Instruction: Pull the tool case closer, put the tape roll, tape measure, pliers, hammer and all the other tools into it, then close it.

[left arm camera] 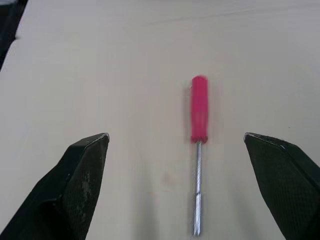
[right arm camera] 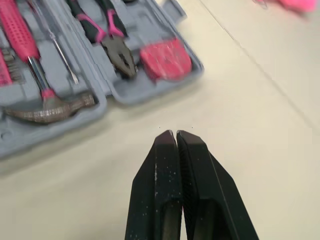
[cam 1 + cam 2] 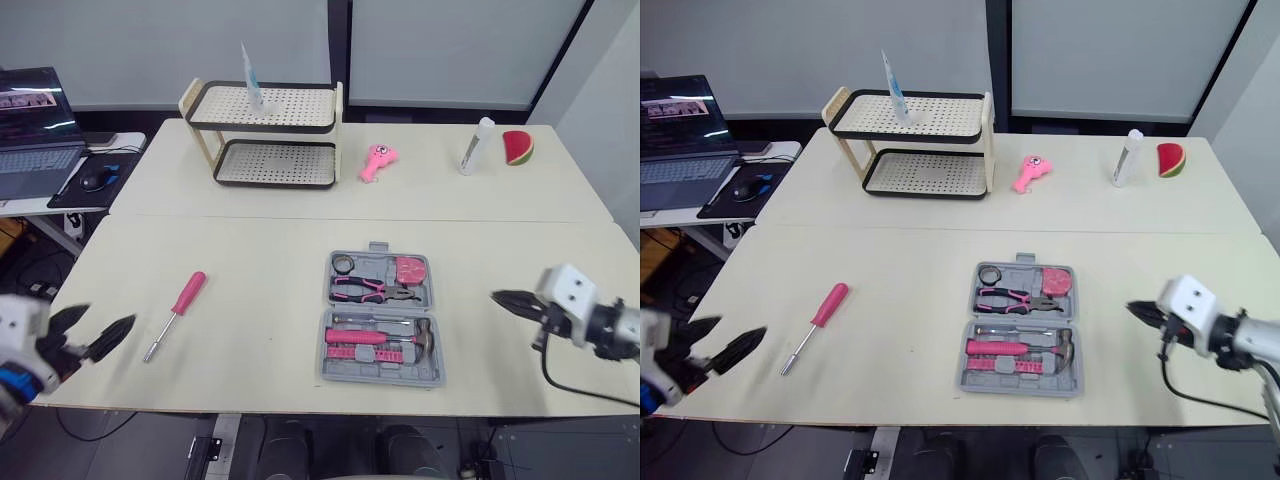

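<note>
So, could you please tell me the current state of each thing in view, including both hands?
tool case: open, hammer and pliers inside
screwdriver: loose on the table, outside the case
left hand: open, empty
right hand: shut, empty
laptop: open, screen lit

Screwdriver L of case.

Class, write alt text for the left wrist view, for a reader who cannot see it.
A pink-handled screwdriver lies untouched on a cream table, just ahead of the left gripper, whose two black fingers are spread wide open.
</note>
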`<state>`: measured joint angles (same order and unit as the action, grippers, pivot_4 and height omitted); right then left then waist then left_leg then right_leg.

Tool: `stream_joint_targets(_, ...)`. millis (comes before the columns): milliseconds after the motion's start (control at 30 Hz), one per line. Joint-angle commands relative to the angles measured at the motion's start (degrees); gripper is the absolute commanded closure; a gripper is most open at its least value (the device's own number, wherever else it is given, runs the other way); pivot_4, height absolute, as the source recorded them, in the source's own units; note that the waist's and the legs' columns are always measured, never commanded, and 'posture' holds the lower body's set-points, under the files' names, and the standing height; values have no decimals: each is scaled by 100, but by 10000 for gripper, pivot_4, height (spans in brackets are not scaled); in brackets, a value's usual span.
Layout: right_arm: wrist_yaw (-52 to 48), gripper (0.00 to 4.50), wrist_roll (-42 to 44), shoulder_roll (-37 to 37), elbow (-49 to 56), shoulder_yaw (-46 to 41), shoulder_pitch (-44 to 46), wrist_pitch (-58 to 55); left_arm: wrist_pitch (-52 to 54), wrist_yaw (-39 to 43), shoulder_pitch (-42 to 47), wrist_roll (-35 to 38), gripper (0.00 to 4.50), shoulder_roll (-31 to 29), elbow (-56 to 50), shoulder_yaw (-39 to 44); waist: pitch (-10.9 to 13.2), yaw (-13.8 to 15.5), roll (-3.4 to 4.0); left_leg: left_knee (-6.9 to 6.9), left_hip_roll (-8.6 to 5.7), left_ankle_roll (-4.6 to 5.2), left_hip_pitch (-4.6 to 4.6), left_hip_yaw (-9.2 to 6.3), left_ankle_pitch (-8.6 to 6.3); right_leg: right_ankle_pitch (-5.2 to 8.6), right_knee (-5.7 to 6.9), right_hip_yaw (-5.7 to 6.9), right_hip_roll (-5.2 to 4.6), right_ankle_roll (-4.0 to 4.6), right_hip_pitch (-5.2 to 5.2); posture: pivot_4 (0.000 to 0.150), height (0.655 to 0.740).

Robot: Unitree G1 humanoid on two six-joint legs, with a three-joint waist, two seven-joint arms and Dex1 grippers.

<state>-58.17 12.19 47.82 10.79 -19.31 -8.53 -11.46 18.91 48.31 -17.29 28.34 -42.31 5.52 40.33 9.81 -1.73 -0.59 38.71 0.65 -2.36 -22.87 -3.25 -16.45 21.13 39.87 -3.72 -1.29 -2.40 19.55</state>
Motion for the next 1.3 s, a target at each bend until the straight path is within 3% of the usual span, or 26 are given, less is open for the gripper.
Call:
stream_joint_targets(33,136,39844,139,-136,-13,-433,-383,358,-256,96,-99,-13,0,5,398,210,-4,1,-6,0,1,0,4,-1,0,0,2,-3,0,0,-4,1500,7400)
stream_joint_targets(300,37,26895,266,-240,-18,-590,-1207,529,-474,241,-307,8,0,60,1040,223,-11,-1,-16,-3,0,-2,20,-8,-1,0,-6,-3,-1,0,-27,1500,7400)
stream_joint_targets(567,9,13546,326,-35,-62,-501,-1121,497,-603,290,-505,36,0,129,1017,186,-17,0,-23,-5,0,-2,22,-7,-1,0,-7,-4,-2,0,-28,1500,7400)
stream_joint_targets(733,-162,174,340,130,-222,-428,-927,651,-552,230,-569,75,0,181,861,176,-19,6,-27,-5,0,-2,21,-8,-1,0,-7,-2,-2,0,-28,1500,7400)
stream_joint_targets(900,-668,174,694,493,149,-94,-247,385,-477,188,-634,109,0,206,719,178,-19,-7,-27,-5,3,-2,25,-6,-1,0,-5,-4,-1,0,-28,1500,7400)
stream_joint_targets(1100,-1263,174,1664,1034,1296,752,978,-795,-339,163,-610,178,0,144,471,193,-19,-8,-25,-9,5,-2,21,-11,-1,0,-10,1,-1,1,-27,1500,7400)
stream_joint_targets(1300,-1149,174,2388,959,1889,1578,2329,-1960,-121,104,-506,240,0,146,150,147,-23,22,-32,-2,0,-2,10,-28,-1,0,-18,15,-8,1,-26,1500,7400)
